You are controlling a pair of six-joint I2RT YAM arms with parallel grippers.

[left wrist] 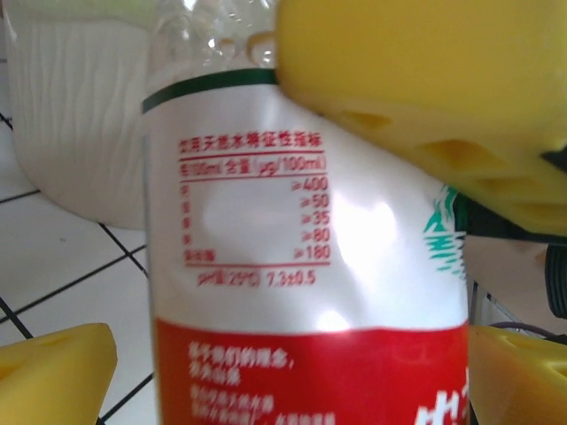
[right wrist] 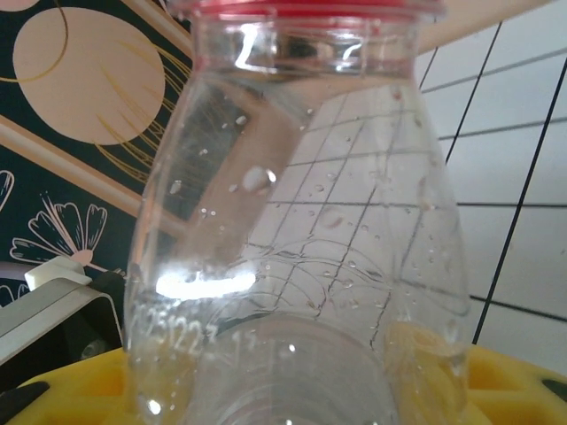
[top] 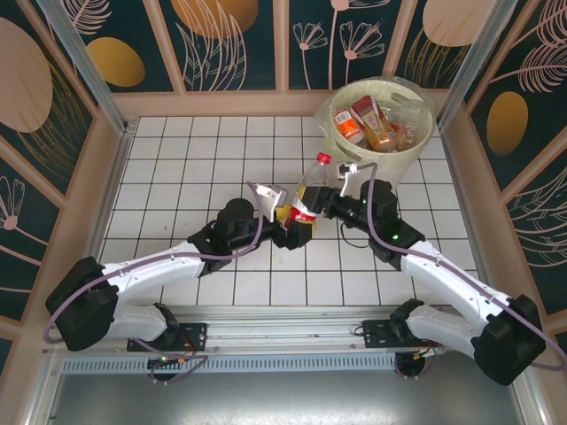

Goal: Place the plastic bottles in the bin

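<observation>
bottle [top: 309, 188] stood roughly upright, cap [top: 324, 158] tilted toward the bin [top: 400, 161], which lay nearer the right gripper [top: 325, 201]. that gripper clamped the upper body; left gripper [top: 293, 223] stood wide around the label [left wrist: 266, 221].

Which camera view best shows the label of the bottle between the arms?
Left wrist: the label on the bottle is close up, its print legible. Top external shows the bottle small, label partly hidden; right wrist shows its clear shoulder and red cap.

A white tiled desk [top: 195, 168] with dark grid lines spreads beneath both pairs of jaws; a big round pale-yellow bin [top: 405, 162] stands on it just beyond the right jaws, at the far right corner.
</observation>
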